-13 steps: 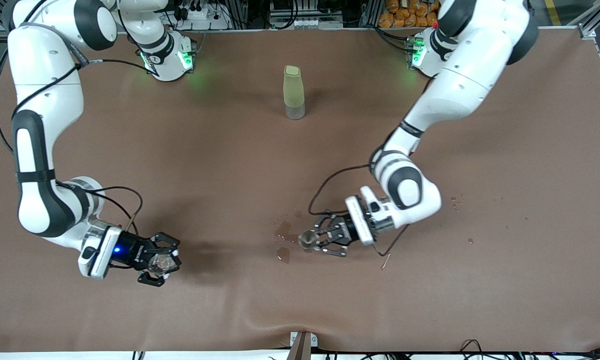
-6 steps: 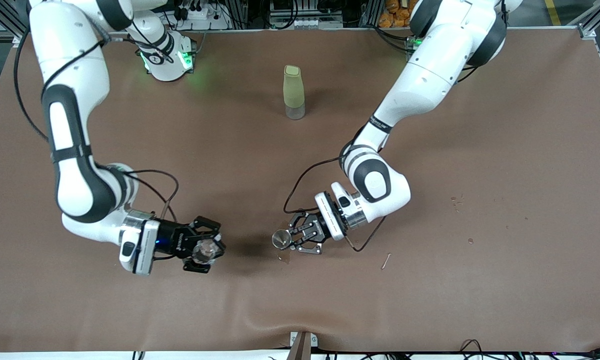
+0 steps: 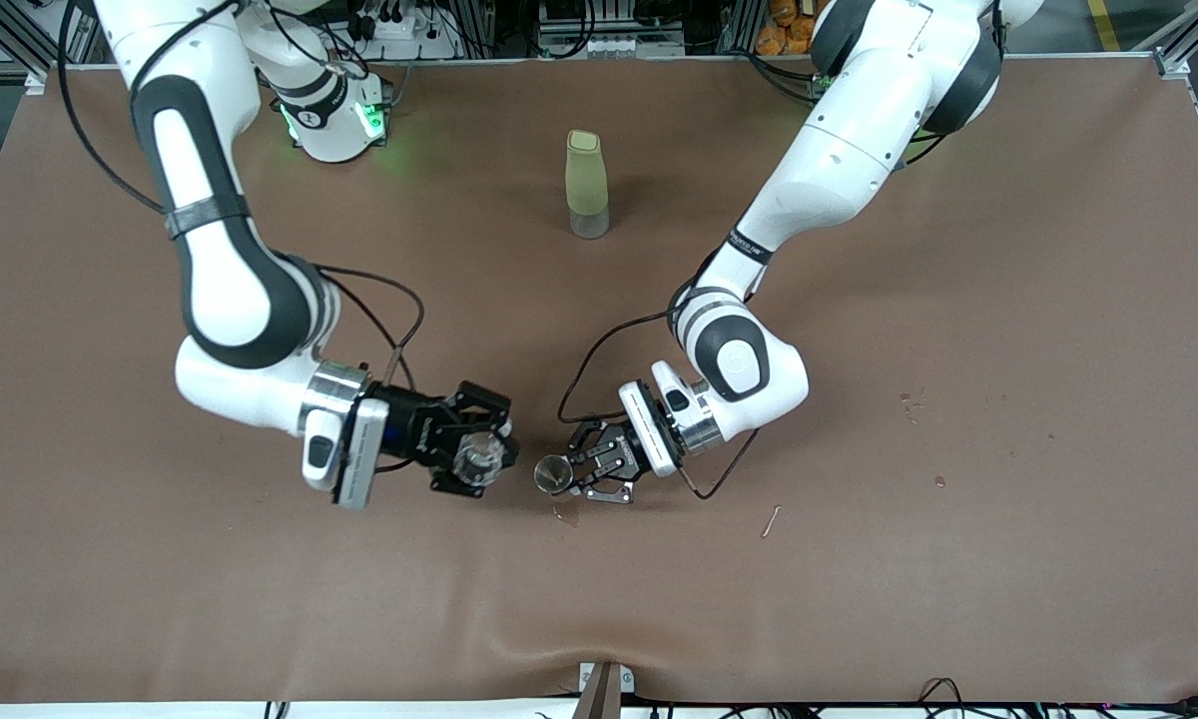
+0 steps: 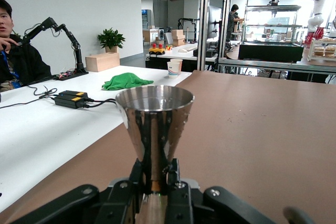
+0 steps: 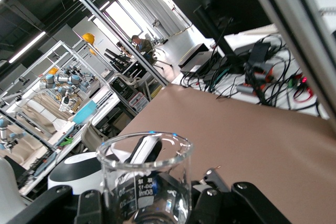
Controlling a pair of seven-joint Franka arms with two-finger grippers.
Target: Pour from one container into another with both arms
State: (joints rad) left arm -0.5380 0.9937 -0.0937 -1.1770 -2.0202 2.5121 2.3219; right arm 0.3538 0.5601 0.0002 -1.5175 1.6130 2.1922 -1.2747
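Observation:
My right gripper [image 3: 477,460] is shut on the tiny transparent glass cup [image 3: 479,462], which has printed measuring marks [image 5: 144,184]. My left gripper [image 3: 562,475] is shut on the narrow waist of the silvery hourglass-shaped metal cup [image 3: 553,475], which stands upright between the fingers [image 4: 155,121]. Both cups hang over the middle of the brown table [image 3: 859,559], side by side with a small gap between them and their mouths upward. The right gripper's fingers show on either side of the glass in the right wrist view.
A tall pale-green bottle [image 3: 587,185] stands on the table between the two arm bases. A wet patch [image 3: 565,514] lies under the metal cup. A small stick [image 3: 771,520] and a few droplets [image 3: 913,401] lie toward the left arm's end.
Both arms have swung inward. The right gripper carried the glass cup toward the table's middle, and the left gripper brought the metal cup toward it. The gap between the cups has narrowed.

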